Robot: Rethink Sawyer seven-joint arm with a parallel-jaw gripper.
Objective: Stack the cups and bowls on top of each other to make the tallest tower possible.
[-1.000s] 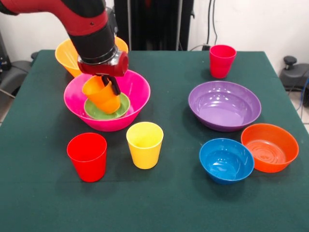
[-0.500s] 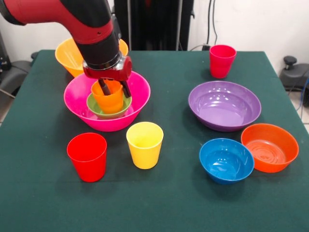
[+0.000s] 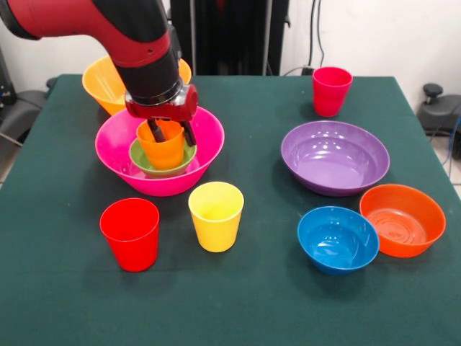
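Yellow cup and red cup (upright) before hot-pink bowl

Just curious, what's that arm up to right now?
Gripper jaws straddle orange cup's rim. Cup upright in green bowl, inside pink bowl. Nothing in the way.

Orange cup, green bowl, hot-pink bowl, purple bowl, perhaps crimson-pink cup
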